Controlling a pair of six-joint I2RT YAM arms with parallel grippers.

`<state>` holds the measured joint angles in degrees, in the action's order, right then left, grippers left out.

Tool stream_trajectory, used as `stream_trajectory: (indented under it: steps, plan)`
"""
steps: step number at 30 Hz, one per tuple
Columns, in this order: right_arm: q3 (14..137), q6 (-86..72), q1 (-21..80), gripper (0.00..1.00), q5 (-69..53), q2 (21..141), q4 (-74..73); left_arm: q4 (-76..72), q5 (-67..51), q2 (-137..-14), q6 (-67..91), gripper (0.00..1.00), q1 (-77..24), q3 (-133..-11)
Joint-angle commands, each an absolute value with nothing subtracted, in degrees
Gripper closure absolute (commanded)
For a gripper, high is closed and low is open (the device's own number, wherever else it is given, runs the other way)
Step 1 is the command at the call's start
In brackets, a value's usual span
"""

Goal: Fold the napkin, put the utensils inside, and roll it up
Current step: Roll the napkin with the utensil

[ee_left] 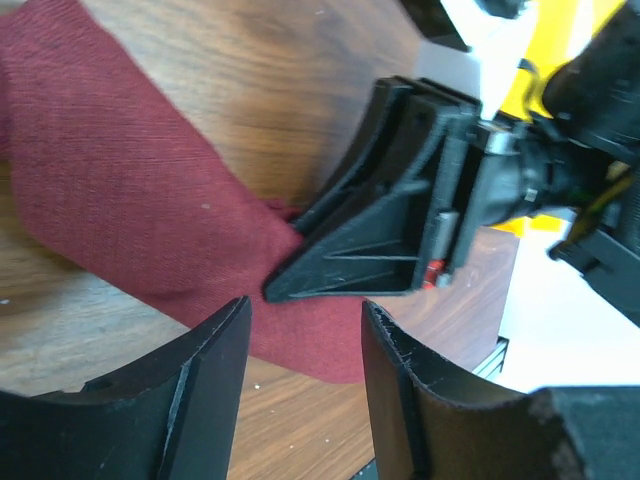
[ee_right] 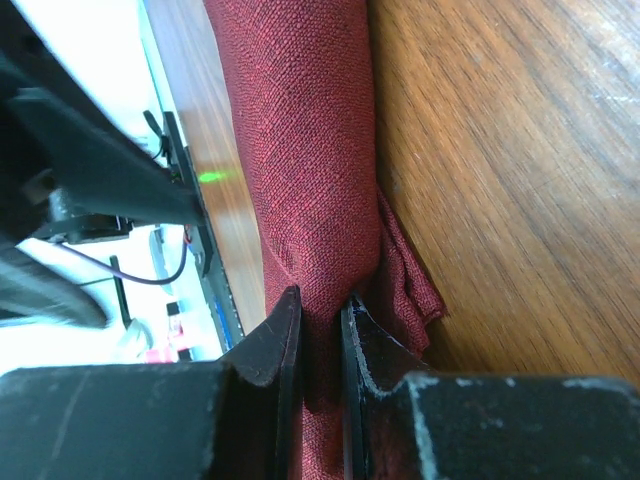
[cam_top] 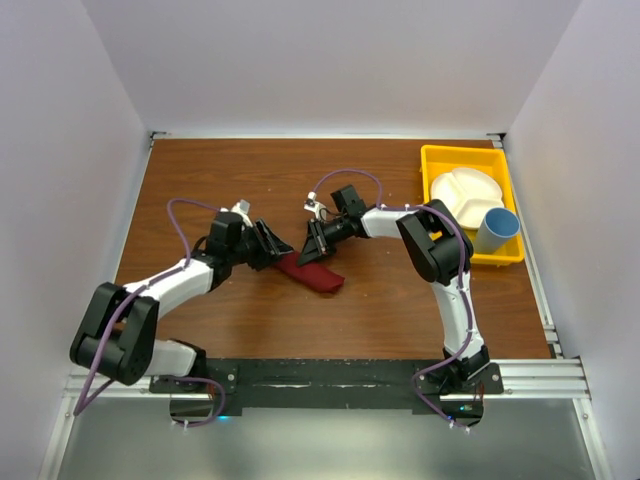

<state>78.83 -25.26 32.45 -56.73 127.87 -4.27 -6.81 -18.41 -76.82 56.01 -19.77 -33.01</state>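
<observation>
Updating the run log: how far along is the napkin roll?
Done, apparently: the napkin lies as a narrow bundle; no utensils show, so whether they are inside cannot be told. In hand: the right gripper pinches one end, the left gripper stands open beside it. Left: probably tightening the roll and releasing.

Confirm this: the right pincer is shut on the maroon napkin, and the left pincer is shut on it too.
Not quite. The right pincer is shut on the napkin, but the left pincer is open, gripping nothing, as the left wrist view shows.
</observation>
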Motion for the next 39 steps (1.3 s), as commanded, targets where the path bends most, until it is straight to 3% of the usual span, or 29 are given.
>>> stream_trajectory:
  steps: [1, 7, 14, 22, 30, 39]
  plan:
    - [77.9, -26.4, 32.8, 0.91, -51.6, 127.1, -5.7, -9.4, -17.1, -80.8, 56.1, 0.49, -20.0, -34.0]
    - [79.9, -23.5, 32.6, 0.87, -49.9, 127.1, -10.5, -11.1, -15.6, -84.2, 55.4, 0.50, -20.0, -33.4]
    - [79.5, -24.3, 32.3, 0.96, -51.7, 127.6, -9.4, -10.6, -14.9, -79.7, 53.8, 0.52, -20.2, -34.0]
    - [79.2, -24.5, 32.1, 0.96, -50.9, 127.4, -9.1, -11.6, -17.1, -79.2, 57.3, 0.55, -20.2, -37.1]
    - [79.0, -24.7, 32.1, 0.95, -50.9, 126.9, -9.1, -16.0, -17.8, -86.7, 58.9, 0.60, -20.1, -34.2]
    - [81.5, -18.9, 32.1, 0.77, -46.8, 125.1, -16.7, -19.2, -16.3, -90.9, 57.1, 0.64, -20.0, -30.2]
